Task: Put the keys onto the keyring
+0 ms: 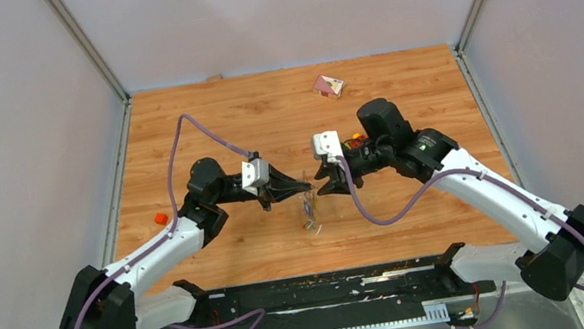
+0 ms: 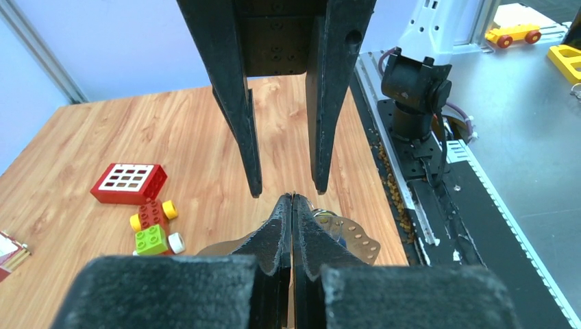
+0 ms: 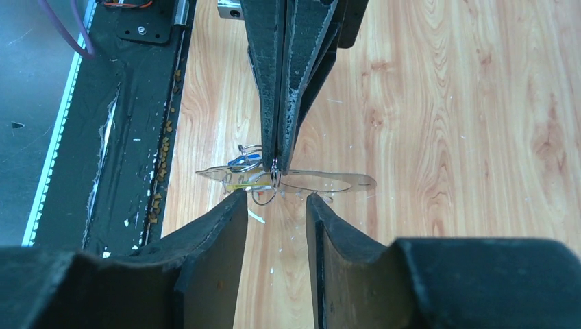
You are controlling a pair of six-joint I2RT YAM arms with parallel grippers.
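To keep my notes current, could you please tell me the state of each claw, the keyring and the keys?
Left claw: shut on the keyring.
Right claw: open, holding nothing.
Keyring: pinched at one end.
Keys: bunched beside that pinch; whether they are threaded on is unclear.

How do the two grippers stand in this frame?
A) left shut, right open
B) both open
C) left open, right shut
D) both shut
A: the left gripper has its fingertips pressed together, while the right gripper shows a clear gap between its fingers.
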